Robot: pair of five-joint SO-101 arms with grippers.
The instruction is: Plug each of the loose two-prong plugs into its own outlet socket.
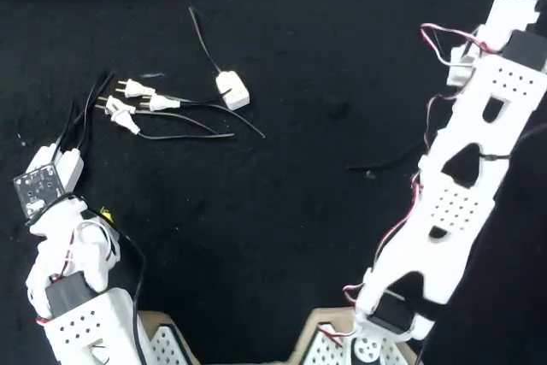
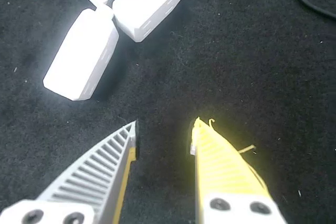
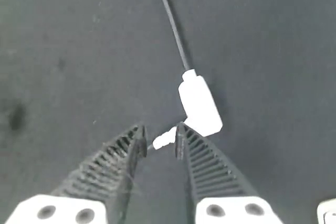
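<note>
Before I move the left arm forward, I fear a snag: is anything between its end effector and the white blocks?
Nothing visible: bare black table lies between the left end effector and the nearer white block.

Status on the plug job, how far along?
Done: one plug is in a socket. The other plugs lie loose on the table, apart from the sockets.
In hand: nothing gripped. The left gripper is open over the table beside the sockets. The right gripper is nearly shut, above the end of a white corded piece.
Left: grip and insert the remaining plugs.
</note>
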